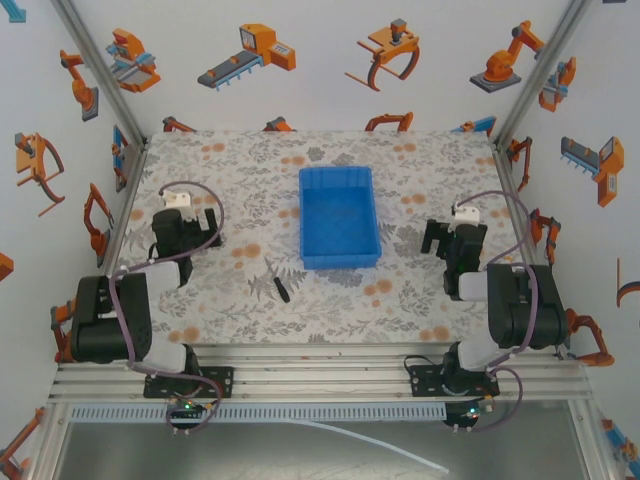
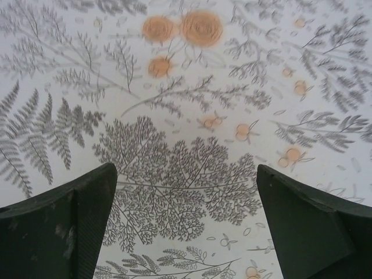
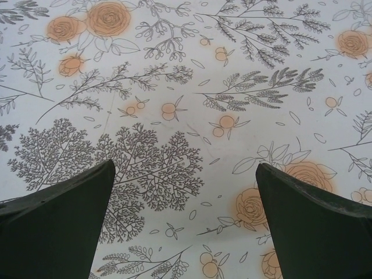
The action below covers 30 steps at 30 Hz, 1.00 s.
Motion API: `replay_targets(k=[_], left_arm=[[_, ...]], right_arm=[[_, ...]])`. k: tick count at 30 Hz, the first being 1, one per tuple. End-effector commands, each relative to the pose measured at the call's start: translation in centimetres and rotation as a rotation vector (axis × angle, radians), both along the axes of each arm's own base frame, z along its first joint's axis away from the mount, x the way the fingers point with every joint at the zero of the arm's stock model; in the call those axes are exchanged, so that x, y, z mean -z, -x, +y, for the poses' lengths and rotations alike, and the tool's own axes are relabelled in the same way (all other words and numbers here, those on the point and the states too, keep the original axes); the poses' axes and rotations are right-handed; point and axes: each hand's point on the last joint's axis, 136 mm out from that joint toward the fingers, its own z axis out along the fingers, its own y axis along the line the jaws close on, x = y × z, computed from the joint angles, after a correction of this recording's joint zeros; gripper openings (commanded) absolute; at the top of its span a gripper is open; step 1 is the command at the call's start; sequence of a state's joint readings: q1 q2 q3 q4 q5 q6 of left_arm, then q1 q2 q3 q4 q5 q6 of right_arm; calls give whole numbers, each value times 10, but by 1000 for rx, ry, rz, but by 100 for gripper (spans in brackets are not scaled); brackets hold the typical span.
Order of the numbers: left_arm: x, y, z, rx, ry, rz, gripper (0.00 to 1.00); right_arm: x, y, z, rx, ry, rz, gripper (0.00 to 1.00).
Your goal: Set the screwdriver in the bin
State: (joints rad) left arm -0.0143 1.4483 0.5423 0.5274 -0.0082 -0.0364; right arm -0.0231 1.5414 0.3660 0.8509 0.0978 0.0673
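Since the screwdriver (image 1: 280, 283) lies on the table (image 1: 330, 312), just in front of the bin (image 1: 340, 215) near its left corner, no part of the job is done yet. The left gripper (image 2: 185, 168) and right gripper (image 3: 185, 164) are both wide open and hold nothing. The screwdriver is between them, well apart from both and a bit nearer the left one.

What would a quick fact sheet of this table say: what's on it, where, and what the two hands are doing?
Tool: small black-handled screwdriver, lying flat on the flowery tabletop
Container: bright blue rectangular plastic tray, looks empty, beyond the screwdriver
Left hand: open, holding nothing
Right hand: open, holding nothing
Progress: screwdriver not yet in tray
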Motion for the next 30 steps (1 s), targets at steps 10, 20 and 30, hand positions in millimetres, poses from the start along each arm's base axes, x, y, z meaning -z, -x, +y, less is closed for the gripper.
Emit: replay_targets(k=[10,20,30], left_arm=[[-72,56,-25,51,21,441,97],[-71,81,-87,93,172,576,97],[-51,80,-124,-68,165,593,97]], right_arm=[[-93,-1,-6,98,-92,66,99],[-138,74,62,-10,-223,202,99],[-127,148,72,0,-333,283,99]])
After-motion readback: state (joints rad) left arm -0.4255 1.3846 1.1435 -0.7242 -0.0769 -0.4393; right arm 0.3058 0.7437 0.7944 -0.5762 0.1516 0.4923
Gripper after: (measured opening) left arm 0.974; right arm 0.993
